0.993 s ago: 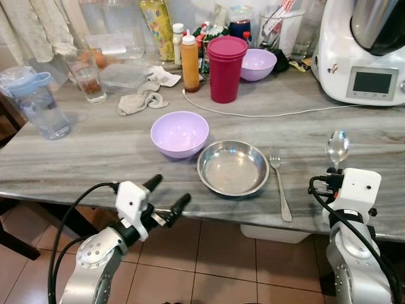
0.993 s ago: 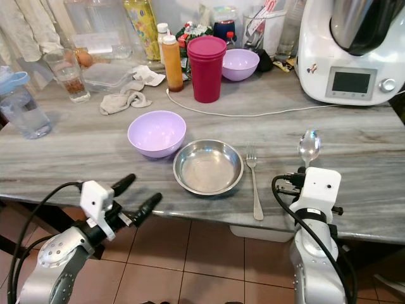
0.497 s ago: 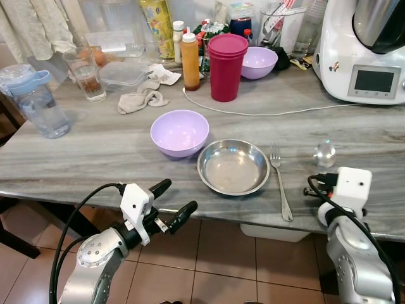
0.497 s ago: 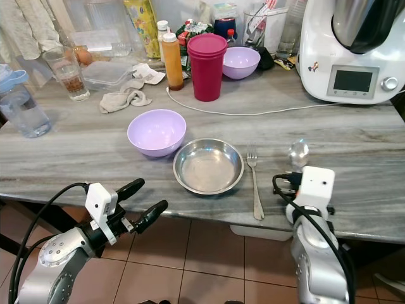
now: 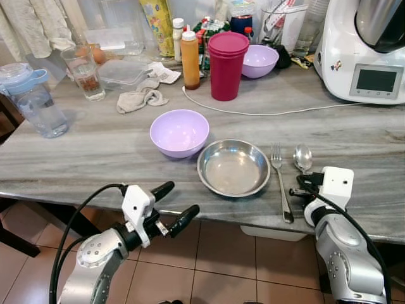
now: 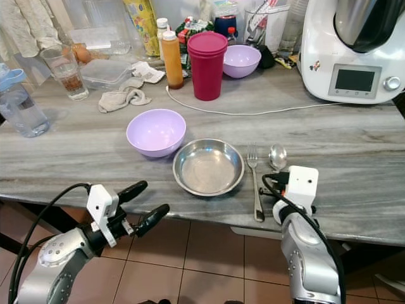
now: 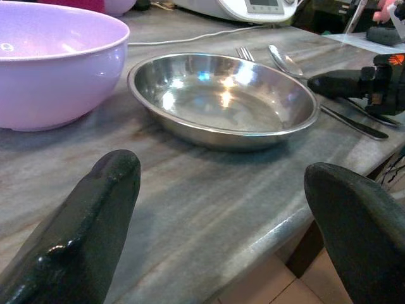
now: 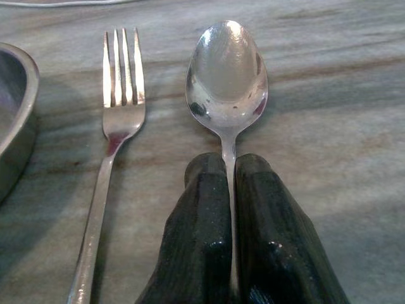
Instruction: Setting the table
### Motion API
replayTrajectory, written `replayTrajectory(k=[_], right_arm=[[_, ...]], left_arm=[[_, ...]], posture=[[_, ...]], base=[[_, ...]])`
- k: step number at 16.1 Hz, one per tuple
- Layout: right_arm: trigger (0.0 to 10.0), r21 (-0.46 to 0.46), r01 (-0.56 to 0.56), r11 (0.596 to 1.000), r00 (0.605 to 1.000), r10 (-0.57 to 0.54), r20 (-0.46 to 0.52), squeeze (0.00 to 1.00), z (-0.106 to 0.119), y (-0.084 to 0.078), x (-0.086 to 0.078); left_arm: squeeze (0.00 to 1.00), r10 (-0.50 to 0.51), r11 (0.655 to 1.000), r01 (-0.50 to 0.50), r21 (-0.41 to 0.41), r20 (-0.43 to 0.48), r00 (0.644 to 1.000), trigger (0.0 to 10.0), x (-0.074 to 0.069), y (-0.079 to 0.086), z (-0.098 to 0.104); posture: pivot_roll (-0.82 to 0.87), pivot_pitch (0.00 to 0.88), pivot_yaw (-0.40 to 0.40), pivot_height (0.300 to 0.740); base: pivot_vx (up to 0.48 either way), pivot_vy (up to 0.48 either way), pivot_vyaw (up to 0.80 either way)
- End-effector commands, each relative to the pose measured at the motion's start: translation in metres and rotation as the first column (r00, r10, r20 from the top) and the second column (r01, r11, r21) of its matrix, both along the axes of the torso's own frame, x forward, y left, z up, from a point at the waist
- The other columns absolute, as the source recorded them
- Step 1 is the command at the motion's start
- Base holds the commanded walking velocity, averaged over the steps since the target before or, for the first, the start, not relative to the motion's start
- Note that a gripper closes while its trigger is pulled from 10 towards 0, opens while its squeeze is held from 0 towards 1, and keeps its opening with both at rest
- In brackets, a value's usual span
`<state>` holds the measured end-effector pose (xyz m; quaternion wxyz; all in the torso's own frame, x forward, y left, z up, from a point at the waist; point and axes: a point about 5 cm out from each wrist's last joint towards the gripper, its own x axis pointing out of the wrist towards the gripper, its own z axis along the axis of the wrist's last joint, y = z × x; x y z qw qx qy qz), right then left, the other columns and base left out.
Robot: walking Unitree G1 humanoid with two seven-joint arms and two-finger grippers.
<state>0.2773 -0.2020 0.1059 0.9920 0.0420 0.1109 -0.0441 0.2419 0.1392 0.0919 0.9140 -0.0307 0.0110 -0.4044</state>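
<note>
While clamped, spoon [image 8: 226,76] (bowl up) nears fork [image 8: 114,139].

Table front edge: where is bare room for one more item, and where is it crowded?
Bare marble lies right of the spoon, held by the right hand, and left of the lilac bowl toward the water jug. Crowded: the back row around the red cups, and the steel plate beside the fork.

On the table [image 5: 95,145], a bowl [image 5: 179,132] sits just behind and left of the plate [image 5: 233,167]. Right of the plate lies the fork [image 5: 279,179], and the spoon [image 5: 302,156] lies just right of the fork. A cup [image 5: 227,66] stands farther back.
</note>
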Motion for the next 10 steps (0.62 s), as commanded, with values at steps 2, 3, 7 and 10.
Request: replayTrajectory(k=[2, 3, 7, 10], right_arm=[[10.0, 0.032, -0.037, 0.999, 0.999, 0.038, -0.033, 0.0, -0.006, 0.0065, 0.0009], [10.0, 0.03, -0.043, 0.999, 0.998, 0.045, -0.036, 0.0, -0.0067, 0.0071, 0.001], [10.0, 0.024, -0.064, 0.998, 0.996, 0.066, -0.056, 1.0, -0.0099, 0.0075, -0.0007], [10.0, -0.03, -0.07, 0.997, 0.996, 0.069, -0.049, 1.0, -0.0089, 0.005, -0.0019]], left_arm=[[0.0, -0.03, 1.0, 0.03, 0.009, -0.009, 0.999, 10.0, -0.003, -0.0028, -0.0009], [0.0, -0.032, 0.999, 0.032, 0.01, -0.01, 0.999, 10.0, -0.0031, -0.0026, -0.001], [0.0, -0.033, 0.999, 0.033, 0.014, -0.01, 0.999, 10.0, -0.003, -0.0023, -0.0028], [0.0, -0.033, 0.999, 0.033, 0.009, -0.017, 0.999, 10.0, -0.0026, -0.0028, -0.0056]], posture=[[-0.25, 0.115, 0.049, 0.74], [-0.25, 0.115, 0.049, 0.74], [-0.24, 0.112, 0.045, 0.74], [-0.24, 0.109, 0.047, 0.74]], base=[[0.0, 0.0, 0.0], [0.0, 0.0, 0.0], [0.0, 0.0, 0.0], [0.0, 0.0, 0.0]])
